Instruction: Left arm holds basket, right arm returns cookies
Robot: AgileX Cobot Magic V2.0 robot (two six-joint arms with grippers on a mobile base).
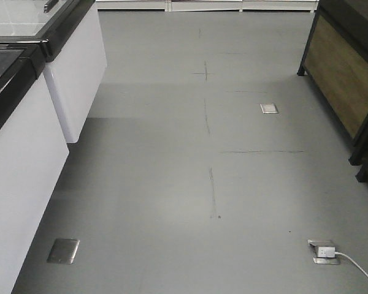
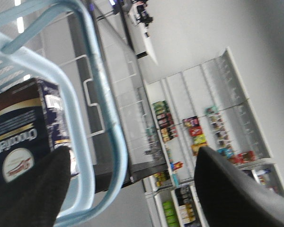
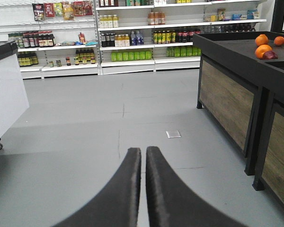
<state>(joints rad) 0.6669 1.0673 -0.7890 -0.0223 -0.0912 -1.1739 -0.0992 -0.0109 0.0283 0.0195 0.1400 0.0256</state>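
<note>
The left wrist view is tilted. In it the light blue basket [image 2: 110,142] fills the left side, and its hoop handles curve down between the two black fingers of my left gripper [image 2: 132,153]. Those fingers stand wide apart, so it is open, and I cannot tell whether the handles rest on it. The cookies [image 2: 23,135], a dark navy box with white lettering, lie inside the basket beside the left finger. My right gripper [image 3: 143,151] is shut with nothing in it, pointing out over the grey floor. The front view shows neither arm nor basket.
Stocked store shelves [image 3: 132,42] line the far wall. A black and wood produce stand with oranges [image 3: 227,94] runs along the right. White chest freezers [image 1: 24,153] stand at the left. A floor socket with a plugged white cable [image 1: 325,252] lies near right.
</note>
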